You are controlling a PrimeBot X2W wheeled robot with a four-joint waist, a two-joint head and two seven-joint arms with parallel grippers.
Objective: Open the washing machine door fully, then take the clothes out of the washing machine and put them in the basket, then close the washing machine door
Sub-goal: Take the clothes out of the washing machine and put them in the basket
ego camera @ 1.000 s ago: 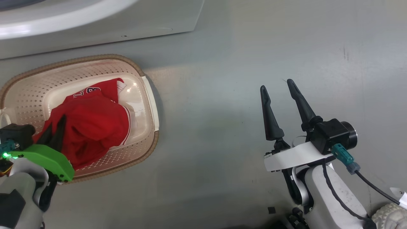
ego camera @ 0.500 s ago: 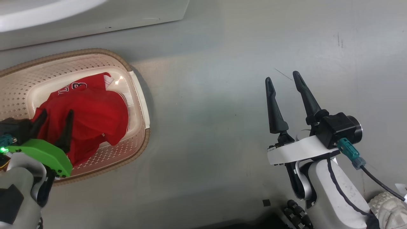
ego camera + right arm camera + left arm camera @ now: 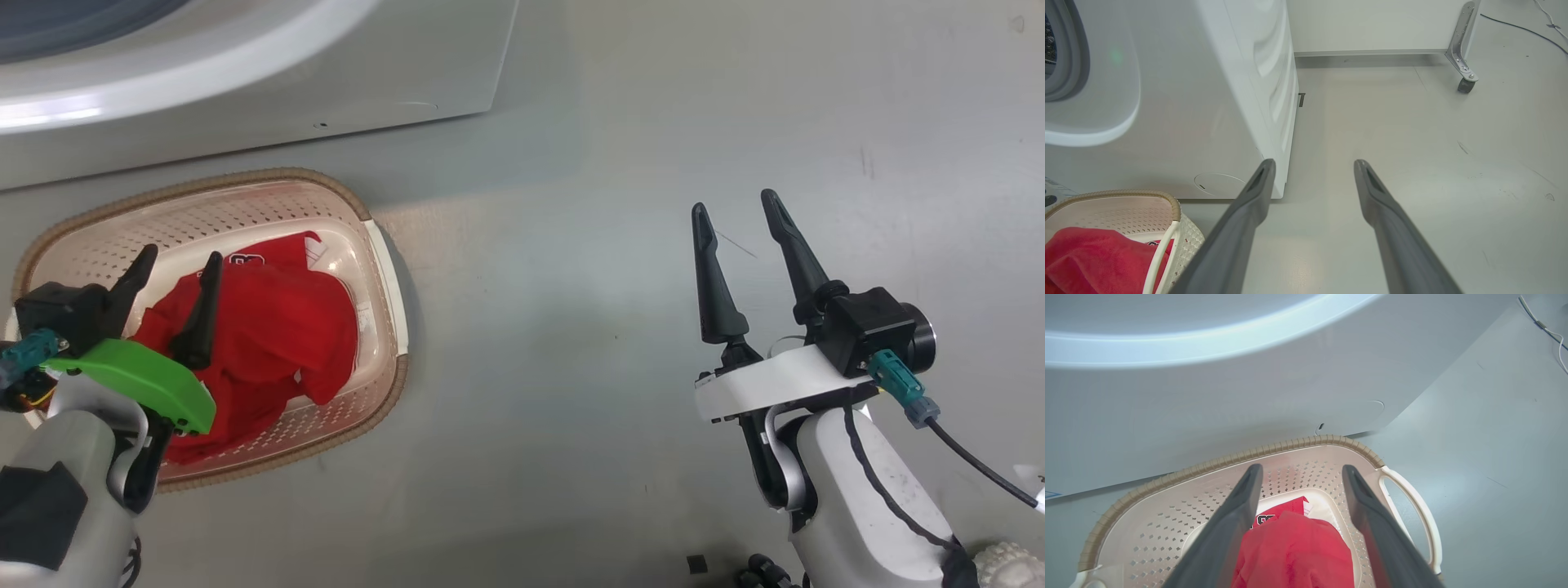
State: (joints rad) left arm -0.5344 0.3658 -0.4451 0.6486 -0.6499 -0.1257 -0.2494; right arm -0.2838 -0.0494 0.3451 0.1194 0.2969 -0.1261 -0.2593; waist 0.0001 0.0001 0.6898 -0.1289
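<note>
The left gripper [image 3: 180, 257] stands with its jaws spread wide and nothing pinched between them. The clothes [image 3: 269, 327] lie directly under and just ahead of its fingers, as a loose red heap in the bottom of the basket [image 3: 384, 269]. Beyond the fingertips rises the basket's far perforated wall, and just past its rim is the white front of the washing machine [image 3: 326, 73]. Off to the side and well apart, the right gripper [image 3: 733, 204] hangs equally wide and empty over the bare floor [image 3: 612, 327], with the machine's corner ahead of it and to one side. The step in hand looks like clearing the left arm from the basket. It is best done by lifting straight up along the fingers with the jaws kept wide, so no fold catches on a fingertip and no finger knocks the rim and shifts the light basket. After that the drum is worth a look before going for the washing machine door. By count there are two grippers with two fingers each, one basket with one looped handle [image 3: 1412, 514] in sight from the left wrist, and one washing machine. There is one red heap, though I cannot tell how many garments make it up.
</note>
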